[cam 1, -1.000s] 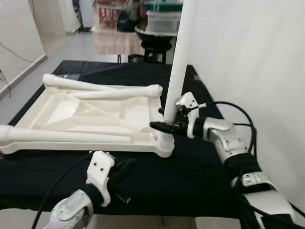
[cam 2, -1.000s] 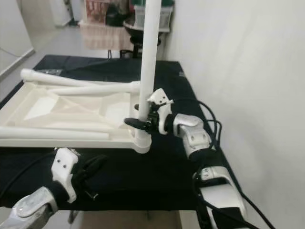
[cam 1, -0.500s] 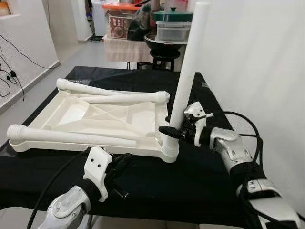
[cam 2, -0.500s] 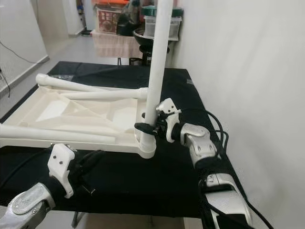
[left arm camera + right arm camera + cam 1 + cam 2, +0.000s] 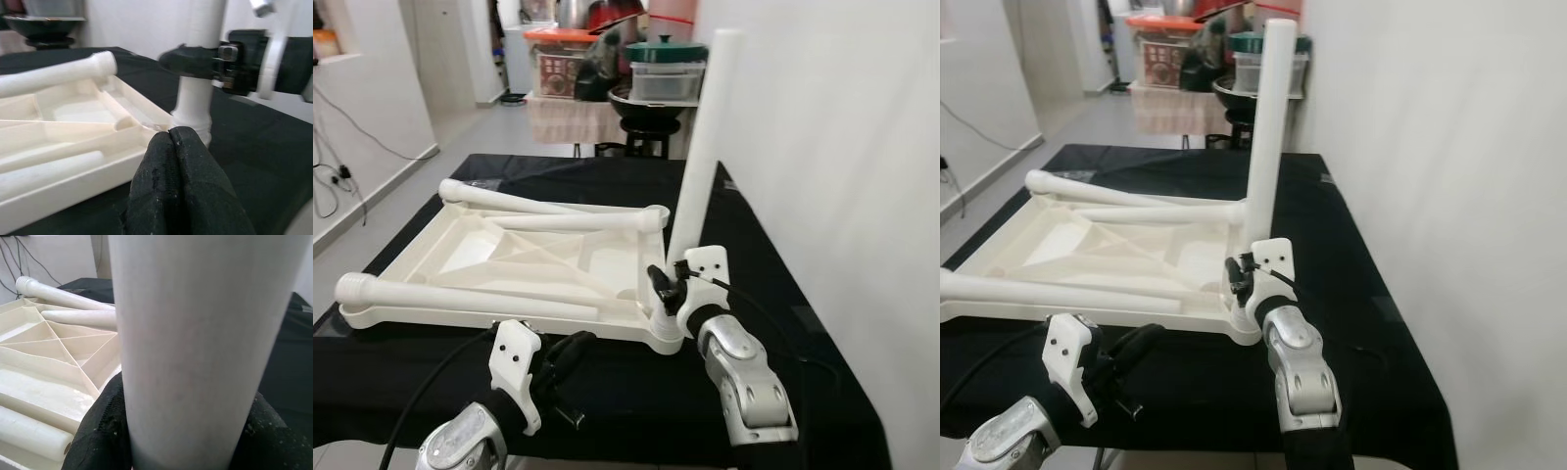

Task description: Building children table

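A white plastic table top (image 5: 509, 264) lies upside down on the black-covered work table (image 5: 773, 284). One white leg (image 5: 700, 166) stands upright in the socket at its near right corner. My right gripper (image 5: 664, 289) is shut on this leg just above the socket; in the right wrist view the leg (image 5: 195, 333) sits between the black fingers (image 5: 102, 431). Three loose legs lie on the top: two at the far side (image 5: 538, 206) (image 5: 578, 222) and one along the near edge (image 5: 460, 297). My left gripper (image 5: 570, 348) hovers shut and empty in front of that corner, its fingertips (image 5: 171, 147) pressed together.
A white wall (image 5: 822, 147) runs close along the right side of the work table. Behind the table stand a stool and a shelf with pots and plastic boxes (image 5: 651, 83). Open floor (image 5: 401, 166) lies to the left, with cables on the left wall.
The camera has pulled back and tilted up. My right arm has swung in from the right to in front of me, its gripper still shut on the upright leg. The left gripper has barely moved.
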Tool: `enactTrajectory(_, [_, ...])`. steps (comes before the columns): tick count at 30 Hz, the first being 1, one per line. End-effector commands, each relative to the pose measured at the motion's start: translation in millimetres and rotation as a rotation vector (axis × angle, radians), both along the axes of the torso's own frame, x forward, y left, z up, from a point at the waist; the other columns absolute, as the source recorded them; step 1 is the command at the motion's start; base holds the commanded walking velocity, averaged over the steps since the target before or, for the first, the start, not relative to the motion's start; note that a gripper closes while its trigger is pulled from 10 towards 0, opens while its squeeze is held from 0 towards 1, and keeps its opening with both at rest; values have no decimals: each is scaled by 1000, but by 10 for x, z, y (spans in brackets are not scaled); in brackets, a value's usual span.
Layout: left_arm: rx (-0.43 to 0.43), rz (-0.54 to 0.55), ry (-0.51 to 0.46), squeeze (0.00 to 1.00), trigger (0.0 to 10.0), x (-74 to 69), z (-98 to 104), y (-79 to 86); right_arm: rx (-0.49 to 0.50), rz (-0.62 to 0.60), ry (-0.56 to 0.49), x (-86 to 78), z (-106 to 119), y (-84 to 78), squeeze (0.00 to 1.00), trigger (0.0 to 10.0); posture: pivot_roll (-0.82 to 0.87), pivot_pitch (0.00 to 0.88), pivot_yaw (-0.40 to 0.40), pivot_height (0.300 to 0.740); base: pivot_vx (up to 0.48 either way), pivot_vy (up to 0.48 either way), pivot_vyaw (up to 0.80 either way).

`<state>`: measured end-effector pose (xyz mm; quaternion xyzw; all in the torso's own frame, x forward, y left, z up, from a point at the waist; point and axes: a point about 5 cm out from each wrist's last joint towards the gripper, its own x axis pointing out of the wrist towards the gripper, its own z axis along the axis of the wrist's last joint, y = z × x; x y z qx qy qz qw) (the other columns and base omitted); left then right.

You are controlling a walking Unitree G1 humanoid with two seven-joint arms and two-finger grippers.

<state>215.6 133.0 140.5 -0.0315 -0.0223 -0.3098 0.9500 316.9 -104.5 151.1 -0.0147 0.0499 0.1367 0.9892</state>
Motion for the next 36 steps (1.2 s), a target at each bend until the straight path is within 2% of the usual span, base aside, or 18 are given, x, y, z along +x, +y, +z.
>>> enactTrajectory(1, [19, -5, -9, 0, 10000, -2, -22, 4, -15, 20, 81, -5, -160, -10, 0, 10000, 0, 0, -45, 740, 0, 0, 0])
enactTrajectory(2, [19, -5, -9, 0, 10000, -2, -22, 4, -15, 20, 81, -5, -160, -10, 0, 10000, 0, 0, -45, 740, 0, 0, 0])
enactTrajectory(3, [39, -8, -24, 0, 10000, 8, -25, -9, 66, 142, 42, -32, -11, 79, 1000, 10000, 1, 0, -43, 740, 0, 0, 0])
enactTrajectory(6, [49, -9, -32, 0, 10000, 15, -22, -13, 98, 203, 7, -27, 68, 109, 1000, 10000, 1, 0, -43, 740, 0, 0, 0])
enactTrajectory(7, [47, -16, -36, 0, 10000, 30, -26, -25, 107, 308, -36, 7, 177, 75, 1000, 10000, 2, 0, -47, 740, 0, 0, 0])
enactTrajectory(9, [44, -22, -39, 0, 10000, 40, -29, -34, 105, 373, -64, 31, 246, 38, 1000, 10000, 2, 0, -47, 740, 0, 0, 0])
enactTrajectory(11, [44, -22, -39, 0, 10000, 40, -29, -34, 105, 373, -64, 31, 246, 38, 1000, 10000, 2, 0, -47, 740, 0, 0, 0])
enactTrajectory(12, [41, -32, -40, 0, 10000, 55, -40, -49, 55, 436, -98, 83, 298, -40, 0, 10000, 7, 0, -51, 740, 0, 0, 0])
enactTrajectory(13, [26, -45, -36, 0, 10000, 76, -58, -68, -10, 543, -97, 160, 314, -135, 0, 10000, 14, 0, -58, 740, 0, 0, 0])
enactTrajectory(14, [26, -45, -36, 0, 10000, 76, -58, -68, -10, 543, -97, 160, 314, -135, 0, 10000, 14, 0, -58, 740, 0, 0, 0])
enactTrajectory(17, [10, -76, -31, 0, 10000, 111, -87, -102, -87, 709, -63, 257, 310, -270, 0, 10000, 31, 0, -72, 740, 0, 0, 0])
enactTrajectory(18, [10, -76, -31, 0, 10000, 111, -87, -102, -87, 709, -63, 257, 310, -270, 0, 10000, 31, 0, -72, 740, 0, 0, 0])
enactTrajectory(20, [10, -99, -33, 0, 10000, 135, -111, -125, -58, 841, 4, 309, 290, -328, 0, 10000, 40, 0, -75, 740, 0, 0, 0])
enactTrajectory(23, [17, -112, -38, 0, 10000, 153, -125, -145, -35, 868, 37, 366, 275, -369, 0, 10000, 52, 0, -80, 740, 0, 0, 0])
enactTrajectory(24, [25, -119, -40, 0, 10000, 161, -130, -161, -25, 849, 51, 411, 265, -394, 0, 3882, 59, 0, -84, 740, 0, 0, 0])
enactTrajectory(25, [25, -119, -40, 0, 10000, 161, -130, -161, -25, 849, 51, 411, 265, -394, 0, 3882, 59, 0, -84, 740, 0, 0, 0])
enactTrajectory(26, [30, -126, -41, 0, 10000, 165, -134, -177, -19, 830, 62, 445, 257, -418, 0, 0, 62, 0, -86, 740, 0, 0, 0])
enactTrajectory(36, [38, -155, -51, 0, 10000, 184, -160, -250, 33, 835, 45, 468, 241, -588, 0, 0, 36, 0, -80, 740, 0, 0, 0])
